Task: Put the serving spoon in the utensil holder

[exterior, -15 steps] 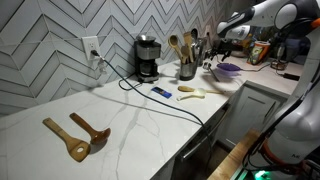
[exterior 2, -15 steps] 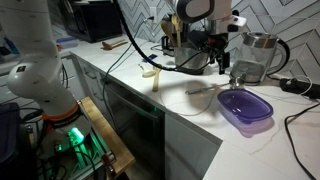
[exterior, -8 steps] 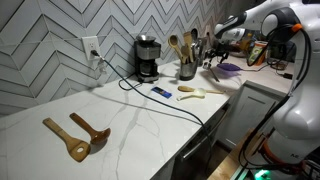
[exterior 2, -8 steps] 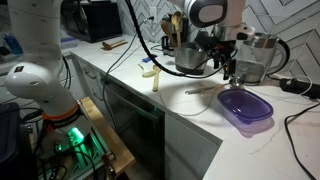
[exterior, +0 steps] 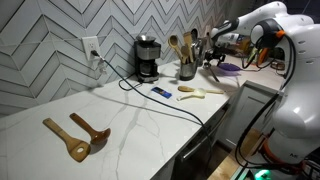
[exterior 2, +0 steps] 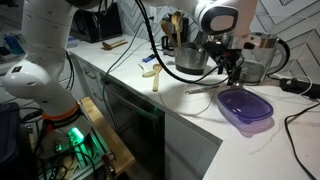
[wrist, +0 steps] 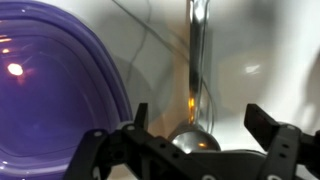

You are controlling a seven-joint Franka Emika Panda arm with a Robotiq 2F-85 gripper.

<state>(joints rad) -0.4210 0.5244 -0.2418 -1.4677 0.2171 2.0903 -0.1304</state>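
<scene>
Dropped closer to the surface (exterior 2: 170, 102): hand (exterior 2: 232, 72), fingers (wrist: 262, 122) spread wide, gripping nothing. Directly under it the serving spoon (wrist: 195, 60) lies flat; purple bowl (wrist: 55, 90) just beside, utensil holder (exterior 2: 190, 57) near.

The long-handled serving spoon (wrist: 196, 60) is polished metal, mirror-bright, with an orange glint on its handle. Left of it, the shallow purple bowl (wrist: 55, 95) looks like smooth translucent plastic with glossy highlights. The white countertop (exterior: 150, 118) has a smooth, stone-like sheen and faint grey veins; the chevron wall tiles (exterior: 55, 40) behind look glazed. At the near left lie a slotted wooden spatula and a glossy, darker wooden ladle. The small dark grey cylindrical utensil holder (exterior: 187, 71) carries pale wooden tools (exterior: 174, 43). The gripper (wrist: 197, 122) is matt black.
</scene>
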